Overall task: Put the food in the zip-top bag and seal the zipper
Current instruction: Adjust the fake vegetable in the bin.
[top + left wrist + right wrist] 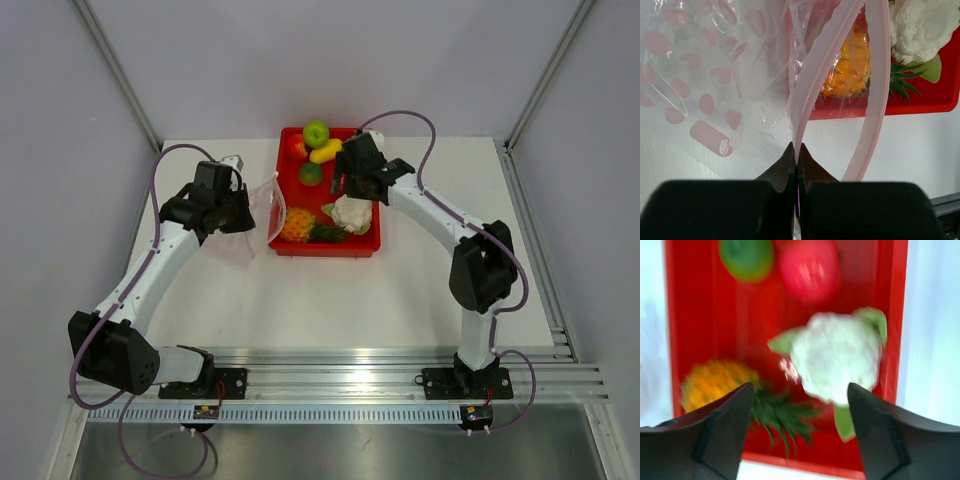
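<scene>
The clear zip-top bag (262,205) stands at the left edge of the red tray (325,246). My left gripper (797,148) is shut on its pink zipper (810,85), and the mouth hangs open in a loop. The food lies in the tray: pineapple (298,224), white cauliflower (350,213), green apple (316,133), a yellow fruit (325,151), a red fruit (296,146) and a dark green fruit (311,173). My right gripper (800,386) hovers open over the tray, above the pineapple's leaves (785,420) and the cauliflower (835,357), holding nothing.
The tray sits at the back middle of the white table (330,300). Grey walls and metal posts close in the back and sides. An aluminium rail (340,385) with both arm bases runs along the near edge.
</scene>
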`<act>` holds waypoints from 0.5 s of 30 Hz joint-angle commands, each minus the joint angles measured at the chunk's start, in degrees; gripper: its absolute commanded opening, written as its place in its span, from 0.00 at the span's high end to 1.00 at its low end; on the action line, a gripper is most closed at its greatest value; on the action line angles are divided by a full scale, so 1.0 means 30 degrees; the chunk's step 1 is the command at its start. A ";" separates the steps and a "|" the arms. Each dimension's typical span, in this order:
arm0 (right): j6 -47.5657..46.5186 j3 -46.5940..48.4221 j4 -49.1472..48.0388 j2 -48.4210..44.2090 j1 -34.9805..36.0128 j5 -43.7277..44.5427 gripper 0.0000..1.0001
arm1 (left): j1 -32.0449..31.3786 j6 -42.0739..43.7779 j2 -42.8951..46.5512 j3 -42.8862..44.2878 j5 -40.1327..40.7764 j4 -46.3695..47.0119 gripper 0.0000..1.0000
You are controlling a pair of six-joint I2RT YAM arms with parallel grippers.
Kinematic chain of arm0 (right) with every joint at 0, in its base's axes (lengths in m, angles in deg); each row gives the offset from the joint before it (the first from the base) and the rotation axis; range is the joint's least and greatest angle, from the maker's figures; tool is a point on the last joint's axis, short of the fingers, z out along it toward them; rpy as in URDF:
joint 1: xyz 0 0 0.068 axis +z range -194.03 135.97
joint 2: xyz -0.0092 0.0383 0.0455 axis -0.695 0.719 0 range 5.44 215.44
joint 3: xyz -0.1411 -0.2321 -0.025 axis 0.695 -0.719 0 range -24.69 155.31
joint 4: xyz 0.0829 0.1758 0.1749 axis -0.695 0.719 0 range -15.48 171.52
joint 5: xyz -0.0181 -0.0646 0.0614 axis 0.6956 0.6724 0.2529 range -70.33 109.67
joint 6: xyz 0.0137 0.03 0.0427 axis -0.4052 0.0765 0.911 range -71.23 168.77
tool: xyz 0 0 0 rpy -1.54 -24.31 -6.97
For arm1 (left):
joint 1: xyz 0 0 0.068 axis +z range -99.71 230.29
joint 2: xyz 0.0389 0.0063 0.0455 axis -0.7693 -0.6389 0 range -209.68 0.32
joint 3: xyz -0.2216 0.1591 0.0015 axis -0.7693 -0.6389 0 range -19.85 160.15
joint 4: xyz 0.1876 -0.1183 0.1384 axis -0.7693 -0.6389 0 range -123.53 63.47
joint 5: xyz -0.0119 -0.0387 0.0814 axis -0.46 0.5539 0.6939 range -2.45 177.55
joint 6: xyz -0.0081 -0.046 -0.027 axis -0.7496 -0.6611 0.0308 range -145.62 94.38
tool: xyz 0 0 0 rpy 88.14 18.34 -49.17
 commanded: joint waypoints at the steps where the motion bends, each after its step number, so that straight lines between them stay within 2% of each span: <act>1: -0.1582 0.4168 0.0834 0.2641 -0.0216 0.1935 0.15 | 0.0114 0.0120 0.0574 0.0516 -0.0229 0.0559 1.00; 2: -0.1700 0.6237 0.1738 0.4273 -0.0275 0.2141 0.11 | 0.0114 0.0120 0.0545 0.0516 -0.0258 0.0559 1.00; 5: -0.2051 0.9641 0.2856 0.7031 -0.0480 0.2494 0.07 | 0.0114 0.0120 0.0486 0.0516 -0.0317 0.0530 1.00; 8: -0.2286 1.2049 0.3415 0.8998 -0.0685 0.2817 0.05 | 0.0114 0.0120 0.0486 0.0341 -0.0492 0.0587 1.00; 15: -0.2170 1.3085 0.3241 1.0559 -0.1153 0.3081 0.02 | 0.0114 0.0149 0.0194 -0.0041 -0.0609 0.0851 1.00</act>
